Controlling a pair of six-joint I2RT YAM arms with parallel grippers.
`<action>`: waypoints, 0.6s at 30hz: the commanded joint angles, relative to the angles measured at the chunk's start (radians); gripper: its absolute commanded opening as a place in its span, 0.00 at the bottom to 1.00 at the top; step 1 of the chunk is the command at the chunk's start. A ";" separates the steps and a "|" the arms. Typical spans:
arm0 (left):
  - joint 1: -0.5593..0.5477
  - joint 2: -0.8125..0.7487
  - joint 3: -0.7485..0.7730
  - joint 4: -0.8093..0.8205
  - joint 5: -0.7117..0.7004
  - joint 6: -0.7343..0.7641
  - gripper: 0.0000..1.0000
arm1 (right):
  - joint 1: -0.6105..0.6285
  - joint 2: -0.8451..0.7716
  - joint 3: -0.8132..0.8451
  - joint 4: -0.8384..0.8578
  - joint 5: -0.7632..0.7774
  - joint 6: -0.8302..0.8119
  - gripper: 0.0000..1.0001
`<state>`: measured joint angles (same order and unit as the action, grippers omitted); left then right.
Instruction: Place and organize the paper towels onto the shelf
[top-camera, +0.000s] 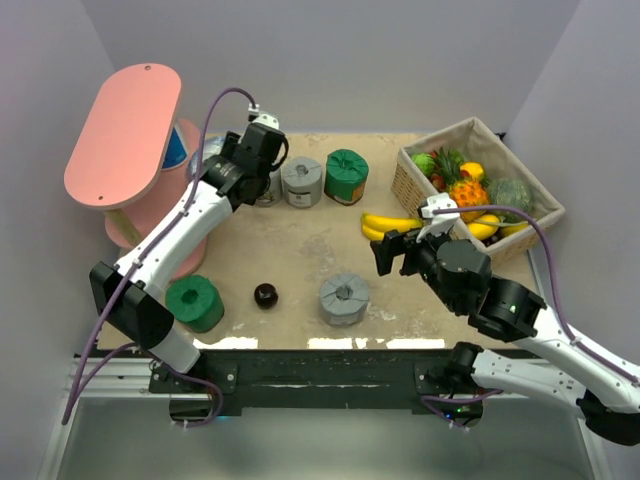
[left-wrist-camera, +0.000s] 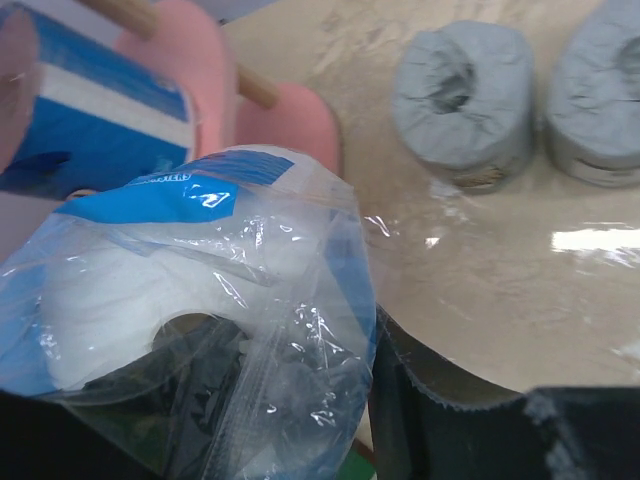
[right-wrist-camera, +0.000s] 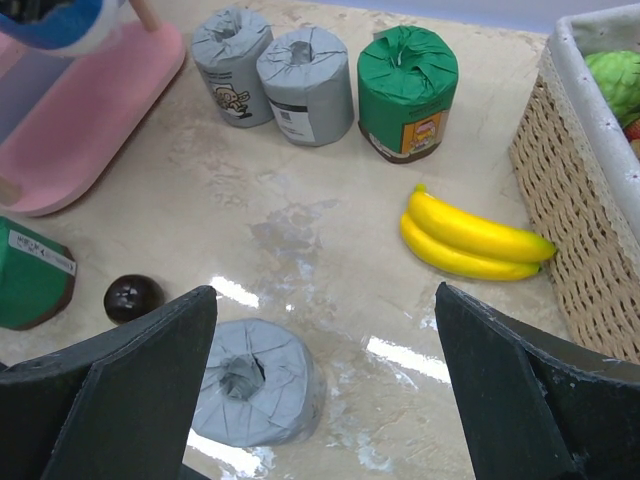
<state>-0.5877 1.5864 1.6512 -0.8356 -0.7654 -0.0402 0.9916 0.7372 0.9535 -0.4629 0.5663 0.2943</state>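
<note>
1. Here the left gripper (top-camera: 226, 160) has its fingers clamped on a white-and-blue roll (left-wrist-camera: 200, 290), just beside the shelf (top-camera: 122, 135). The loose wrap may slip, or the roll may hit a post.
2. Another blue roll (left-wrist-camera: 90, 120) already lies on the shelf's middle board, in the way.
3. The right gripper (right-wrist-camera: 325, 300), fingers wide apart, hangs over a grey roll (right-wrist-camera: 255, 395), well apart from the shelf.
4. A grey pair (left-wrist-camera: 462, 100), a green roll (right-wrist-camera: 407, 90) and a dark ball (right-wrist-camera: 133, 297) stand near the shelf.

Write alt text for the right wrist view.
The open right gripper frames a grey wrapped paper towel roll on the beige table. Beyond stand two grey rolls and a green roll, with yellow bananas beside a wicker basket and the pink shelf board left.
</note>
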 joint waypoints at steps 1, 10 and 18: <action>0.046 -0.040 0.042 -0.002 -0.120 0.063 0.33 | -0.002 0.014 0.044 0.013 0.006 -0.012 0.93; 0.068 -0.055 0.010 -0.016 -0.202 0.054 0.34 | -0.002 0.036 0.056 0.013 -0.020 -0.012 0.93; 0.107 -0.080 -0.070 0.032 -0.249 0.072 0.35 | -0.002 0.033 0.083 -0.016 -0.023 -0.017 0.93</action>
<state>-0.5076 1.5574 1.5894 -0.8543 -0.9245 0.0032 0.9916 0.7769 0.9833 -0.4648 0.5472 0.2932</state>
